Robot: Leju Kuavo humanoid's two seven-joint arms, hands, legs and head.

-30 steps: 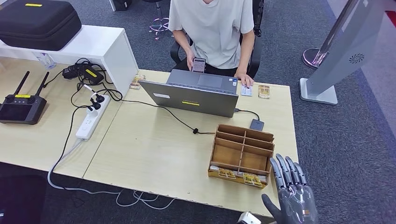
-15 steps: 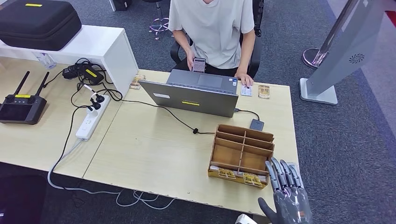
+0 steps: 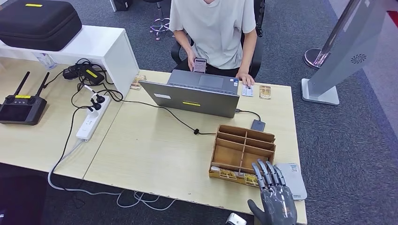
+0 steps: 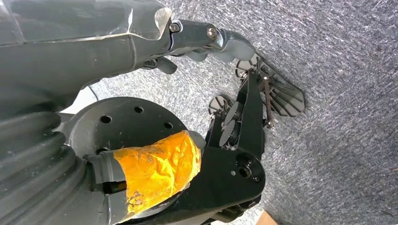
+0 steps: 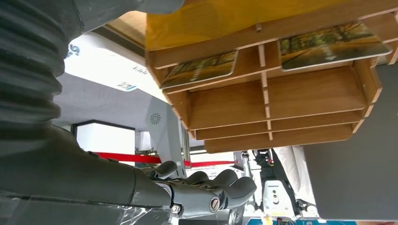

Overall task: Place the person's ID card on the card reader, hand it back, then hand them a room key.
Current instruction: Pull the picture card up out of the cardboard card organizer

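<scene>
My right hand hovers at the table's near right edge, fingers stretched out and holding nothing, just in front of the wooden organizer. Picture-printed key cards lie in the organizer's front slots; the right wrist view shows the key cards and my fingers close to them. A flat grey card reader lies right of my hand. The ID card lies at the far edge under the person's hand. My left hand hangs over the carpet, holding nothing.
An open laptop stands between the person and the organizer, cabled to a small dark box. Another printed card lies beside the ID card. A power strip, cables and a controller occupy the left table.
My right hand has moved left and back toward the near edge, uncovering the grey card reader beside it. The person and the cards have not moved.
</scene>
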